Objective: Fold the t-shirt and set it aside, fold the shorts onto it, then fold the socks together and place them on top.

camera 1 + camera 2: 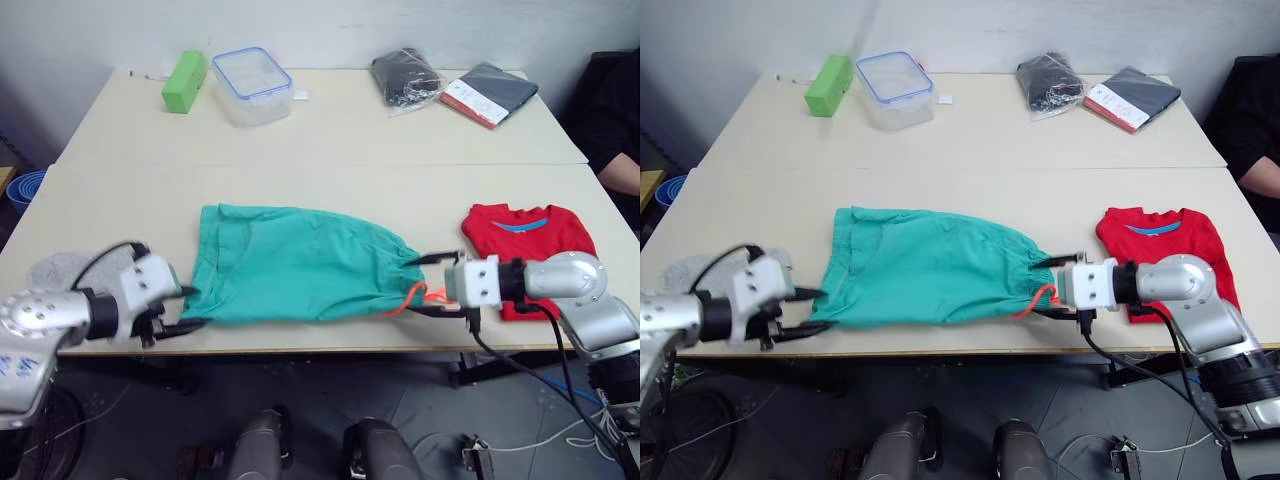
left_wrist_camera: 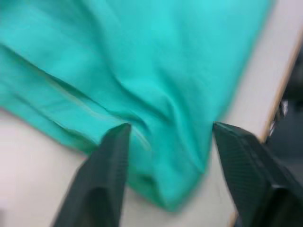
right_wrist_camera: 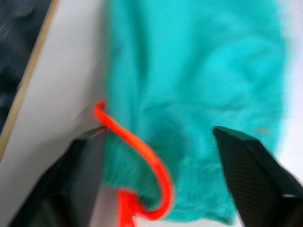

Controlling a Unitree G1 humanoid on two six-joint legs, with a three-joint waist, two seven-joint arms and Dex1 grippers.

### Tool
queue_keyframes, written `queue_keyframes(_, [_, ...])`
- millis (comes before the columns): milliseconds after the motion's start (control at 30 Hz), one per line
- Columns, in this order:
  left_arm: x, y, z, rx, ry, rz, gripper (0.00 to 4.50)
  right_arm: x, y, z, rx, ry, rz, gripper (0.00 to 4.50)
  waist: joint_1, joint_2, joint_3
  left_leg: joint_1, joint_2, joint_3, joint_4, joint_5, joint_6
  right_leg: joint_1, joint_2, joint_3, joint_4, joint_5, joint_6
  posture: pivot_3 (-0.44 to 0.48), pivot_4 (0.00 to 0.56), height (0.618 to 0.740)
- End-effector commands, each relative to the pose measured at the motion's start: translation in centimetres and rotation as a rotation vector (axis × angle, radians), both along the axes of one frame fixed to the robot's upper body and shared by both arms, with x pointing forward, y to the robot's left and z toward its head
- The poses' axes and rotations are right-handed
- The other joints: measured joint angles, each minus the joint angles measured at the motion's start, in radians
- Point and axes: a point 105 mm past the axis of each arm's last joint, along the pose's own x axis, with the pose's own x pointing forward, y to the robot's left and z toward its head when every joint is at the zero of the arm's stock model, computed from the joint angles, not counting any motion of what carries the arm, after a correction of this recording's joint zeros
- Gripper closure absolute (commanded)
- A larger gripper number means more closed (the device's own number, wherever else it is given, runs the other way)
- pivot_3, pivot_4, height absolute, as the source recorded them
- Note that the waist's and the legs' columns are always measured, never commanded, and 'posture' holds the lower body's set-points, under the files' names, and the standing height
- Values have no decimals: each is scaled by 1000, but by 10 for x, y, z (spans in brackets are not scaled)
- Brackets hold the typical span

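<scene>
We see the shorts spread flat near the table's front edge, with the t-shirt folded to their right. Our left gripper gapes wide around the leg-end corner, and our right gripper gapes wide around the waistband beside the drawstring. Neither seems to pinch cloth. The socks lie far left.

1. The two eye views look forward and down from the head over the table.
2. Each wrist view sits close over the shorts, shared by all views.
</scene>
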Motion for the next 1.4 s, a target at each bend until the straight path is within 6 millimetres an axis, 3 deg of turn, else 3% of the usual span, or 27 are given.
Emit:
queue_keyframes(33, [8, -17, 27, -124, -30, -21, 1282, 1, 19, 28, 188, 52, -69, 566, 1, 0, 0, 0, 0, 0, 0, 0, 0, 0, 0, 0, 0, 0, 0, 0, 150, 740])
queue_keyframes(100, [15, -35, 34, -186, -27, -61, 1271, 3, 34, 28, 246, 88, -95, 1128, 1, 0, 0, 0, -1, 0, 0, 0, 0, 0, 0, 0, -1, 0, 0, 0, 150, 740])
queue_keyframes(200, [27, -58, 35, -229, -22, -108, 1882, 8, 53, 23, 289, 121, -134, 2212, 3, 0, 0, -1, -1, 0, 0, 0, 0, 0, 1, 0, -1, 0, 0, 0, 150, 740])
queue_keyframes(400, [64, -89, 1, -158, 11, -151, 3780, 28, 86, -11, 214, 130, -200, 4344, 0, 0, 0, -6, -1, 0, 2, 1, -1, -5, 2, 0, 0, 0, 0, 0, 150, 740])
queue_keyframes(433, [72, -94, -5, -149, 10, -151, 4035, 36, 91, -16, 200, 116, -226, 4500, 1, 0, 0, -7, -1, 1, 2, 1, -1, -5, 2, 0, 0, 0, 0, 0, 150, 740])
queue_keyframes(467, [83, -98, -10, -147, 13, -133, 4404, 45, 96, -19, 204, 110, -263, 4500, 2, 0, 0, -6, -1, 1, 2, 1, -1, -5, 2, 0, 0, 0, 0, 0, 150, 740])
queue_keyframes(633, [132, -89, -35, -100, 5, 79, 4457, 79, 104, -34, 173, 66, -407, 4500, 1, 0, 0, -10, -1, 1, 3, 2, 0, -9, 2, 0, 2, 0, 0, 0, 150, 740])
queue_keyframes(800, [148, -73, -46, -132, 15, 194, 4457, 99, 76, -45, 151, 47, -583, 4500, 0, -1, -1, -10, -1, 1, 2, 3, 0, -9, 1, -1, 2, 0, 0, 0, 150, 740])
queue_keyframes(1000, [149, -54, -57, -102, -7, 229, 4457, 100, 27, -41, 150, 37, -727, 4500, 1, -1, -1, -8, -1, 1, 4, 3, 0, -7, 1, -1, 4, 0, 0, 0, 150, 740])
queue_keyframes(1100, [149, -54, -43, -163, -44, 213, 4457, 91, 17, -25, 231, 31, -700, 4500, 1, -2, -1, -7, -1, 1, 4, 3, 0, -7, 1, -1, 4, 0, 0, 0, 150, 740])
queue_keyframes(1167, [145, -59, -31, -200, -73, 169, 4457, 80, 23, -11, 317, 47, -632, 4500, 1, -2, -1, -8, -1, 1, 3, 3, 0, -7, 1, -1, 3, 0, 0, 0, 150, 740])
queue_keyframes(1267, [125, -77, -9, -249, -83, 10, 4457, 47, 39, 9, 383, 87, -468, 4500, -2, -2, -1, -10, -1, 1, 2, 3, 0, -9, 2, 0, 3, 0, 0, 0, 150, 740])
queue_keyframes(1333, [107, -89, -3, -246, -71, -102, 4457, 31, 43, 9, 376, 118, -421, 4500, -1, -2, -1, -10, -1, 1, 1, 3, -1, -9, 2, 0, 2, 0, 0, 0, 150, 740])
queue_keyframes(1400, [85, -106, -5, -217, -27, -250, 4457, 17, 48, -5, 299, 141, -391, 4500, 1, -2, -1, -10, -1, 1, 1, 3, -1, -8, 2, 0, 1, 0, 0, 0, 150, 740])
